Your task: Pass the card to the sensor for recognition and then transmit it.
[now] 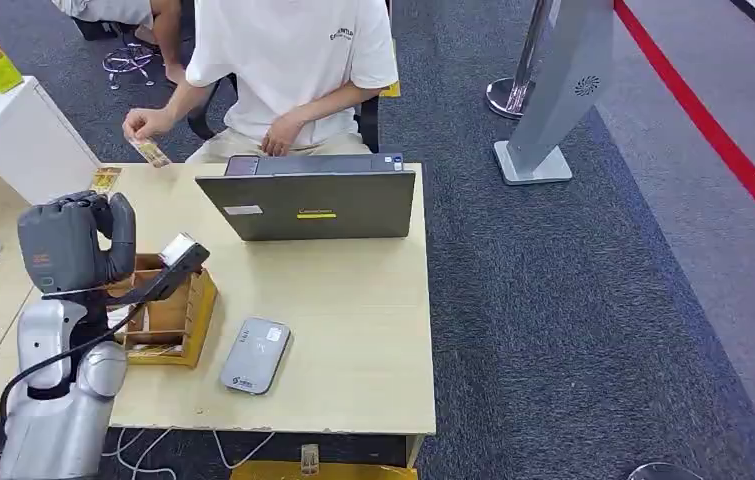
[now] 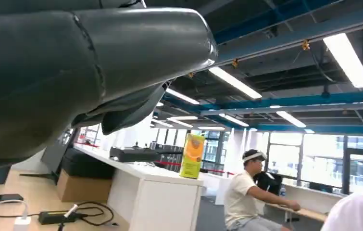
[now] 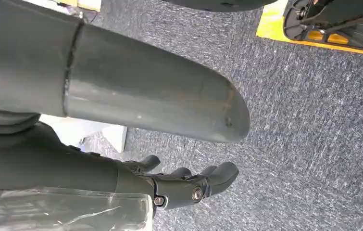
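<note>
1. Cards lie on the wooden table at its far left corner, well left of the laptop.
2. Left hand is raised over the table's left side, left of the laptop and just above the wooden card box; its fingers are curled in, but whether it holds anything cannot be told from these views.
3. Another card is held in the seated person's hand, beyond the table edge and left of the laptop.
4. Grey card reader lies flat on the table, in front of the laptop and just right of the box.
5. Laptop stands open at the table's far edge, its lid towards the robot, with the person in a white shirt seated behind it.
6. Right hand hangs over grey carpet, fingers apart and loosely bent, holding nothing.
</note>
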Controlling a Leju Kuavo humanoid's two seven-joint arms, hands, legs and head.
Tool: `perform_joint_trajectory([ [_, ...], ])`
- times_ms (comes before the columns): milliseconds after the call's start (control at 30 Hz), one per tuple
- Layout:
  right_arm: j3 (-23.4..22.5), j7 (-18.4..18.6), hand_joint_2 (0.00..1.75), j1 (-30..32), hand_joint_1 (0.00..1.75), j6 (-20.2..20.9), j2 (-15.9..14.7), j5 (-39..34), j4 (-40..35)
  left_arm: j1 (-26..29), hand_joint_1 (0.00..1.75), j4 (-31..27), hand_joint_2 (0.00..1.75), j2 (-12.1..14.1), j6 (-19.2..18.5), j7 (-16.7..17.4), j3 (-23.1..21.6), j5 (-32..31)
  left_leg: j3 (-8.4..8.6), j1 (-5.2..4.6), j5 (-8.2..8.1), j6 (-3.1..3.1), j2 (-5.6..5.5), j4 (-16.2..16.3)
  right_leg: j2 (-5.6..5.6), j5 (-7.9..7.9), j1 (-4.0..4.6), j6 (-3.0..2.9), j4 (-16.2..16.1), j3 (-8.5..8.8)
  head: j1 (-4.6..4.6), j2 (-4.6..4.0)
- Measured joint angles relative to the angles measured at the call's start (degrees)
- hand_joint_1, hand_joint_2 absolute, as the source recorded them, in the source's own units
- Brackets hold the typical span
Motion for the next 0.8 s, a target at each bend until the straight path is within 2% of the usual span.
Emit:
perform_joint_trajectory([
  [100, 0.07, 0.0, 0.0, -0.02, 0.0, 0.07, 0.0, 0.02, 0.0, -1.25, 1.75, 2.22, 0.0, 0.83, -0.04, 0.04, 1.18, -0.13, 0.0, 0.0, 0.0, 0.0, -0.01, 0.0, 0.0, 0.0, 0.0, 0.0, 0.0, 0.01, 0.02, 0.0],
  [133, 0.09, 0.0, 0.0, -0.01, 0.0, 0.13, 0.0, 0.04, 0.0, -1.64, 0.0, 3.05, 1.75, 1.22, -0.04, 0.09, 1.61, -0.26, 0.0, 0.0, 0.0, 0.0, 0.0, 0.0, 0.0, 0.0, 0.0, 0.0, 0.0, 0.0, 0.0, 0.0],
  [500, 0.87, -0.44, 0.0, 0.0, 0.0, 0.74, 0.0, 0.87, 0.0, -3.8, 0.0, 12.39, 1.75, 6.01, 1.23, 0.46, 6.75, -1.51, 0.0, 0.01, 0.0, -0.01, 0.02, -0.02, 0.04, 0.0, 0.01, 0.0, 0.03, -0.03, 0.0, 0.0],
  [800, 1.13, -0.44, 0.0, -0.02, 0.0, 0.93, 0.0, 0.88, 0.0, -4.14, 0.0, 15.34, 1.75, 7.04, 1.36, 0.44, 8.15, -1.44, -0.01, 0.0, 0.0, 0.0, 0.01, -0.01, 0.01, 0.0, 0.01, 0.0, 0.02, -0.02, 0.02, 0.0],
])
